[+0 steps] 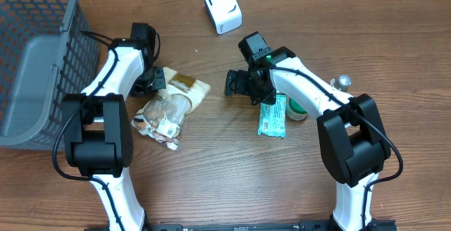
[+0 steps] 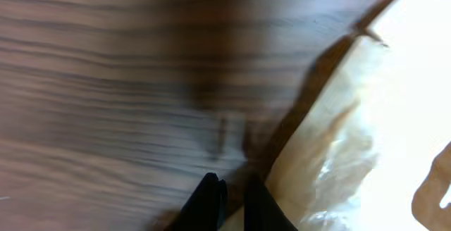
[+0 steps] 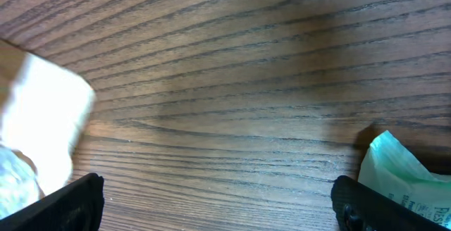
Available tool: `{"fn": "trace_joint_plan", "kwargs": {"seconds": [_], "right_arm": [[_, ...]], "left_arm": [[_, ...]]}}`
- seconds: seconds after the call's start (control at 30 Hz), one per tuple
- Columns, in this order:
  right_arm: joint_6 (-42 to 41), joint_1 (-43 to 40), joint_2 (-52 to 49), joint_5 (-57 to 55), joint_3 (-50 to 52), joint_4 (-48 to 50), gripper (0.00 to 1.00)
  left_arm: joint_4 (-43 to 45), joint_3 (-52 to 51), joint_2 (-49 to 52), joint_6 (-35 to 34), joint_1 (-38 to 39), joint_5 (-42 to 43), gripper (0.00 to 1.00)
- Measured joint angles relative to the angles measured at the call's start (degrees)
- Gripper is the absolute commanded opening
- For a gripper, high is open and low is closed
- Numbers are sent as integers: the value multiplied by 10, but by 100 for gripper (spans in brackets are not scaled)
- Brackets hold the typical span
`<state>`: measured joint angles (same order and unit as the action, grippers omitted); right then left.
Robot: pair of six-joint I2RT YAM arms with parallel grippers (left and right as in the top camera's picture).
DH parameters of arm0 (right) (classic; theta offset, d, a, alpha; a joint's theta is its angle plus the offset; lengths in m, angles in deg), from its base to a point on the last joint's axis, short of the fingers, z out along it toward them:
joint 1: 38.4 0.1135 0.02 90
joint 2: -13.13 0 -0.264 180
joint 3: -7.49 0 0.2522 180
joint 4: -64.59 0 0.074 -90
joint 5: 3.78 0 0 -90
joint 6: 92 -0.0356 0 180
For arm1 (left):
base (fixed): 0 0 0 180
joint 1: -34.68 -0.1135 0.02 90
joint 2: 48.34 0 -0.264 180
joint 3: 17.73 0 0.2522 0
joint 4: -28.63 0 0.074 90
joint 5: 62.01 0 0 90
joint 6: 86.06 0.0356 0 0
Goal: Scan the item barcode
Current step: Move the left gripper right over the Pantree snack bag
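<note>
Your left gripper [image 2: 231,199] closed at the bag's [image 1: 169,108] corner, bag lying diagonally, right gripper [image 3: 217,189] wide open over bare worktop [image 1: 211,160]

your overhead camera looks straight down on the table [image 1: 232,182]; both wrist cameras hover close, sharing its wood surface.

Left pincer [image 2: 234,192] is closed, fingers [image 2: 208,201] nearly touching; right pincer [image 3: 217,192] gapes wide open.
</note>
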<state>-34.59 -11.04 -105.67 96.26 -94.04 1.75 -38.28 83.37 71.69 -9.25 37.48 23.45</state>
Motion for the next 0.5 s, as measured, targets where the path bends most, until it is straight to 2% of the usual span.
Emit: {"fn": "trace_joint_plan", "kwargs": {"seconds": [0.23,0.5], "right_arm": [[0,0,0,0,0,-1,100],[0,0,0,0,0,-7,100]], "left_arm": [[-22,0,0,47,6,132,11],[-60,0,0,61,19,179,10]]}}
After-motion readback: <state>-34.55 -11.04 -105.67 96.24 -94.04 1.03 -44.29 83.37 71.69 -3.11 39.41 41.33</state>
